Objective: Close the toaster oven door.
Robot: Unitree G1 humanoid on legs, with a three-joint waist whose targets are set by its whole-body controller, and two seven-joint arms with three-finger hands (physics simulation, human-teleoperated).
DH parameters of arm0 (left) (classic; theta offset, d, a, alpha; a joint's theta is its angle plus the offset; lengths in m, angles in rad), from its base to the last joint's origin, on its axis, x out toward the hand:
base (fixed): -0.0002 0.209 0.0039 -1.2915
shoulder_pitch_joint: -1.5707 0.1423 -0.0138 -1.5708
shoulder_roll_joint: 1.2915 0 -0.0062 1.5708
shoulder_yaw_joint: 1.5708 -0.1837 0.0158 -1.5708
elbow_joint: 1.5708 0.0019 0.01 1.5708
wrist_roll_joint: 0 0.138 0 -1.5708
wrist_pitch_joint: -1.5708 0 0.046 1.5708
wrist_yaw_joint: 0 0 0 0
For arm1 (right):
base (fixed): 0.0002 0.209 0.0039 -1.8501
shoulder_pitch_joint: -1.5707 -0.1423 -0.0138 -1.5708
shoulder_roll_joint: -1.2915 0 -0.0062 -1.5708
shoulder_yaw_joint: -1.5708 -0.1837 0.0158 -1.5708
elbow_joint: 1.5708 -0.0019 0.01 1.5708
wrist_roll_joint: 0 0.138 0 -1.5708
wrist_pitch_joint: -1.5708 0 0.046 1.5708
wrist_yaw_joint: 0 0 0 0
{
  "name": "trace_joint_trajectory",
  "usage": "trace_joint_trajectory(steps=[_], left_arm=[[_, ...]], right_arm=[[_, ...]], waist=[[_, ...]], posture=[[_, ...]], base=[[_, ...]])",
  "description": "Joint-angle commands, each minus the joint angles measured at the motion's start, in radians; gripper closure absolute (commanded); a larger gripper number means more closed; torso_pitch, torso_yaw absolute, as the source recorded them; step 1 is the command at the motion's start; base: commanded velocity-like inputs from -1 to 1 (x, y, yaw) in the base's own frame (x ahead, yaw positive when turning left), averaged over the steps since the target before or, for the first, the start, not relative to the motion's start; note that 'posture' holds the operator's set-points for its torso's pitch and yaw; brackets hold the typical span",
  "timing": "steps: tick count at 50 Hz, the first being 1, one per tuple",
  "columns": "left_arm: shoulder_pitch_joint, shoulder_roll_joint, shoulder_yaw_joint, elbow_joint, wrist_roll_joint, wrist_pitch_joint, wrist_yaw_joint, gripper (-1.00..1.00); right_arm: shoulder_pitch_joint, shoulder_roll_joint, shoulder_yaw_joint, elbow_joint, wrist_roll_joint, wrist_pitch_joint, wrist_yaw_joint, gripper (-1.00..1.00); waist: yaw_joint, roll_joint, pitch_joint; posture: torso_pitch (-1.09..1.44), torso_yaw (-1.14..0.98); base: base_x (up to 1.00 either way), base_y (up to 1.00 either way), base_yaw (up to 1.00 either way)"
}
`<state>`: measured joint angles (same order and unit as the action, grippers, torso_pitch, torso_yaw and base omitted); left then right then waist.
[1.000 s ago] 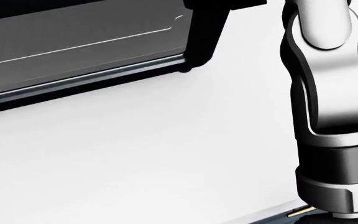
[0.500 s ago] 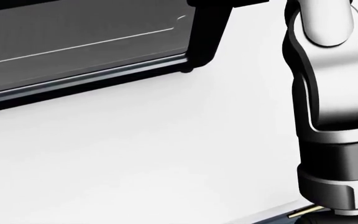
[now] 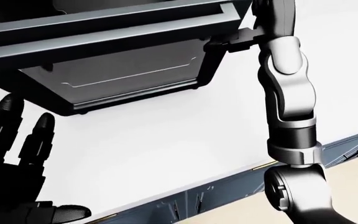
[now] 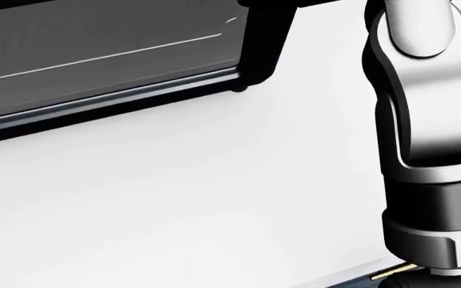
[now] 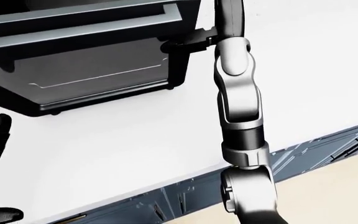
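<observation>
The toaster oven (image 3: pixel 129 74) stands on a white counter at the top left of the left-eye view. Its door (image 3: pixel 104 23) hangs open as a grey slab jutting toward me above the grey panel. My right arm (image 3: pixel 288 93) rises from the bottom right. Its dark right hand (image 3: pixel 232 43) lies against the underside of the door's right corner, with the fingers partly hidden by the door. My left hand (image 3: pixel 17 154) is low at the left, apart from the oven, with its fingers spread open. The head view shows only the oven's grey panel (image 4: pixel 102 54) and my right forearm (image 4: pixel 431 120).
The white counter (image 3: pixel 185 135) runs under the oven to a bevelled edge (image 3: pixel 228 179). Below that edge are dark grey cabinet fronts (image 5: pixel 310 154) and tan floor at the bottom right.
Hardly anything differs in the head view: my right forearm has shifted by a few pixels, and the oven's panel stays in the same place.
</observation>
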<state>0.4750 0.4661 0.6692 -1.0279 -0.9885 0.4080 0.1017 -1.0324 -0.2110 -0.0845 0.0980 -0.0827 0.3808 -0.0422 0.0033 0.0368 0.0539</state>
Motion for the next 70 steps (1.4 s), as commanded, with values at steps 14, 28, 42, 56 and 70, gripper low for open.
trace_joint_trajectory(steps=[14,28,42,56,70], left_arm=[[0.101,0.163,-0.186,-0.019,0.050,-0.250,0.012,-1.00],[-0.166,0.256,-0.215,-0.019,-0.003,-0.066,0.087,-1.00],[-0.292,0.214,-0.349,-0.019,0.101,0.036,0.044,-1.00],[-0.438,0.165,-0.347,-0.019,0.122,0.149,0.053,-1.00],[-0.550,0.060,-0.343,-0.019,0.228,0.272,-0.038,-1.00]], right_arm=[[-0.036,-0.009,-0.007,-0.021,-0.009,-0.019,-0.013,-1.00],[-0.025,-0.005,-0.007,-0.044,-0.006,-0.005,-0.013,-1.00],[-0.040,-0.007,-0.005,-0.035,-0.007,-0.004,-0.011,-1.00],[-0.029,-0.003,-0.004,-0.033,-0.008,-0.012,-0.014,-1.00],[-0.026,-0.001,-0.005,-0.041,-0.006,-0.007,-0.016,-1.00]], waist=[[0.006,-0.004,-0.017],[0.010,0.004,-0.024],[0.006,0.006,-0.026],[0.004,0.004,-0.025],[0.005,0.000,-0.027]], posture=[[0.00,0.00],[0.00,0.00],[0.00,0.00],[0.00,0.00],[0.00,0.00]], base=[[0.00,0.00,0.00],[0.00,0.00,0.00],[0.00,0.00,0.00],[0.00,0.00,0.00],[0.00,0.00,0.00]])
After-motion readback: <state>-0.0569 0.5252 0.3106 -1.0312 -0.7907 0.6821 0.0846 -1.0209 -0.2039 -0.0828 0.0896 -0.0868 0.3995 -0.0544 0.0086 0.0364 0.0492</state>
